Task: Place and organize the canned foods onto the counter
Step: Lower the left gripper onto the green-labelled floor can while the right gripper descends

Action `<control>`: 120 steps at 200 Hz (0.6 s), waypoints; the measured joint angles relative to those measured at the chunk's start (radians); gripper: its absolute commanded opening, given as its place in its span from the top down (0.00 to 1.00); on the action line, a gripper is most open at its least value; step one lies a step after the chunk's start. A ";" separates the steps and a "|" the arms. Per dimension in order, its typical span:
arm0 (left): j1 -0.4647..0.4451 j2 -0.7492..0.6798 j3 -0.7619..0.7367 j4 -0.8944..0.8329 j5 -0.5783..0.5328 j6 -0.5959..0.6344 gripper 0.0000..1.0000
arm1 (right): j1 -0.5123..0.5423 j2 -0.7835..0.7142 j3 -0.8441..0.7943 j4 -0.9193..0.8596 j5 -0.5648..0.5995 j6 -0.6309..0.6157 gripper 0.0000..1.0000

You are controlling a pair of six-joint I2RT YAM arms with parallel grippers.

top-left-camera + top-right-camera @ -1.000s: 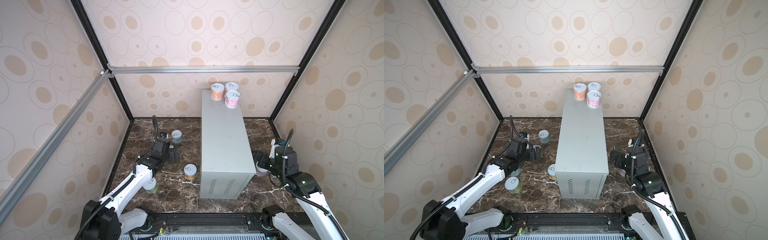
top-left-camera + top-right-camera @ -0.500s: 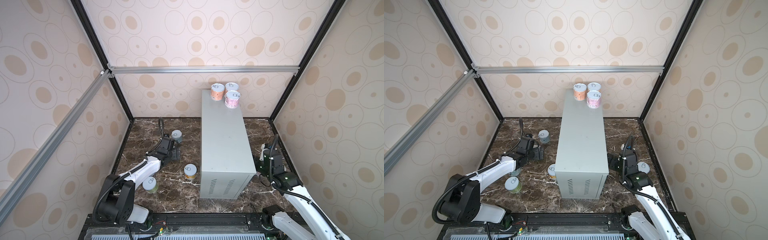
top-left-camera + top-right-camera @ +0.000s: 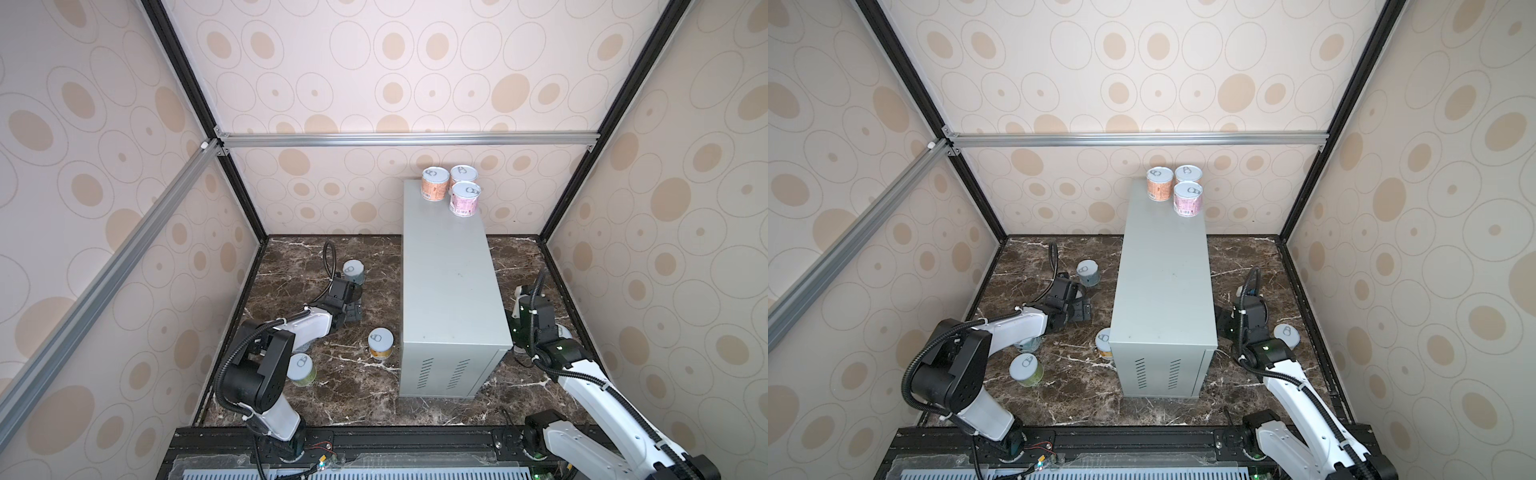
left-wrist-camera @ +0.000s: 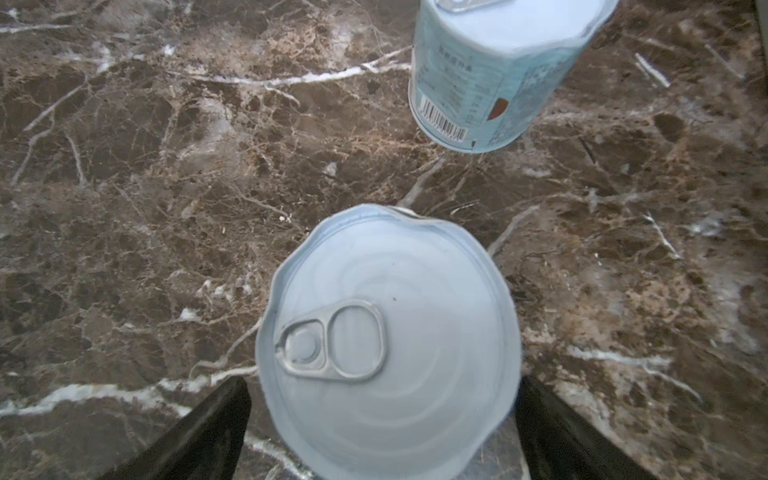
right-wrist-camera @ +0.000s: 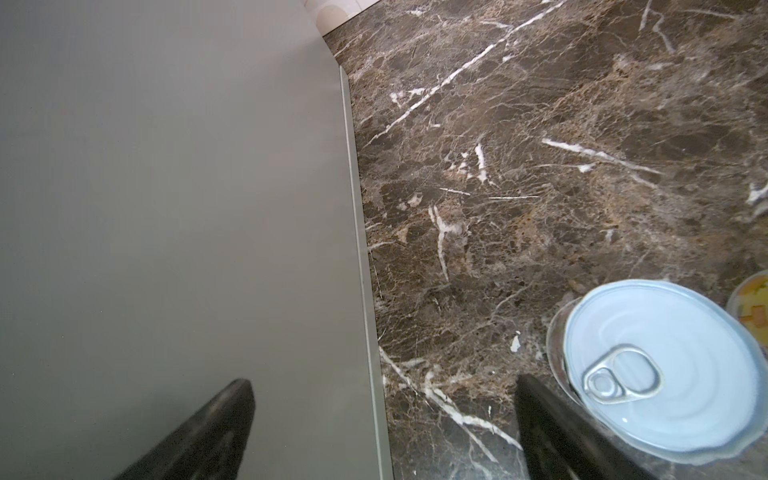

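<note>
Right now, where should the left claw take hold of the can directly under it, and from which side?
Take the curved side wall, at a slant from above. The can stands upright on the marble, lid up, and the open left claw shows one finger at each side of it. The flat lid offers no hold.

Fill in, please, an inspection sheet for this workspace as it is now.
Surface: dark marble floor, white-veined.
Job's things: grey counter carries three cans at its far end: orange can, pink can, third can behind. More stand on the marble, among them pale blue can and green can.
Clutter: nothing seen.
Grippers: left gripper open, jaws either side of an upright can; right gripper open, empty, beside the counter, a lidded can outside its jaws.
Cables: black hose loops above the left wrist.
Surroundings: patterned walls, aluminium rail.
</note>
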 measured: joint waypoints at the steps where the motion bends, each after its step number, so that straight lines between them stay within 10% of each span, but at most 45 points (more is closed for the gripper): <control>1: 0.000 0.003 0.000 0.002 0.000 0.000 0.01 | 0.000 0.000 0.000 0.000 0.000 0.000 0.00; 120: 0.006 0.156 0.081 0.052 -0.020 0.001 0.17 | -0.008 0.040 -0.012 0.040 -0.006 -0.001 0.00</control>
